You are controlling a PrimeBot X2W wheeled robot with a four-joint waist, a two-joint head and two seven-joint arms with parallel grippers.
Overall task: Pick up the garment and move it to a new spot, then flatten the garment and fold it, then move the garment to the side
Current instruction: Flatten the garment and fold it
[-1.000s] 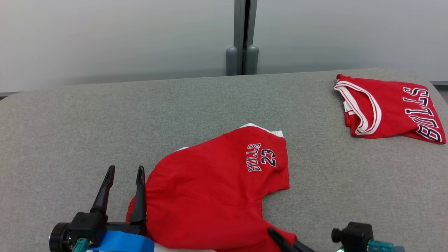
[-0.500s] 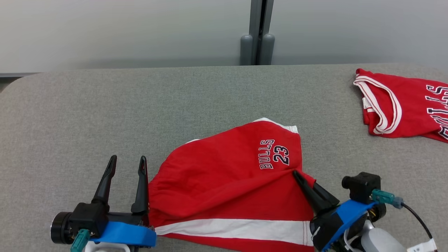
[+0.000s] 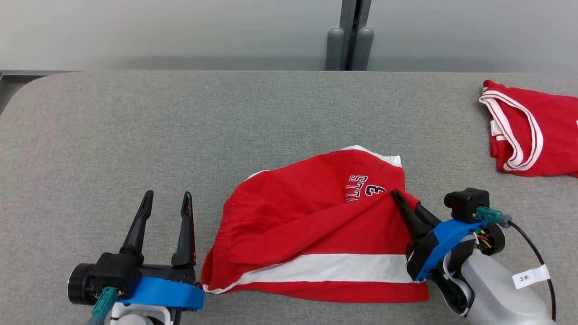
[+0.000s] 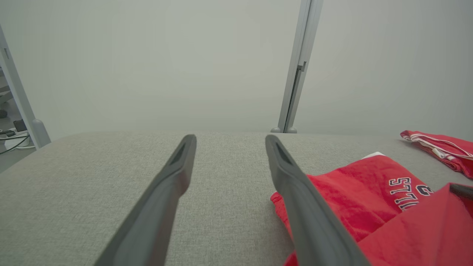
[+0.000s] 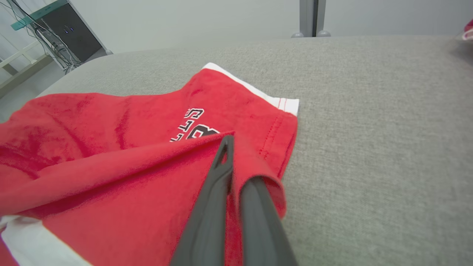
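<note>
Garment (image 3: 316, 234) in red, a pair of printed shorts, lay on the grey table (image 3: 135, 135) between the robot's two sets of jaws. The right gripper (image 3: 405, 201) was clenched on a fold at the cloth's right edge, with fabric draped over its fingers and raised in a ridge running from the fingertips toward the left gripper (image 3: 167, 195). That gripper stood released, with nothing between its fingers. Its right finger was just beside the garment's left edge; whether it touched could not be told.

The likely trouble was the one-sided hold. A pull by the right jaws alone would probably drag the ridge further over the lettering (image 3: 361, 189), already partly covered, and bunch the cloth rather than spread it. The pinch looked thin enough to slip. The left jaws, closing where they stood, would likely catch nothing.

The garment's long axis ran from one set of jaws to the other. The white stripe (image 3: 325, 266) lay along it on the near side. The white-trimmed hem (image 3: 384, 157) pointed beyond the right fingertips, and the gathered end, apparently the waistband, faced the left jaws.
</note>
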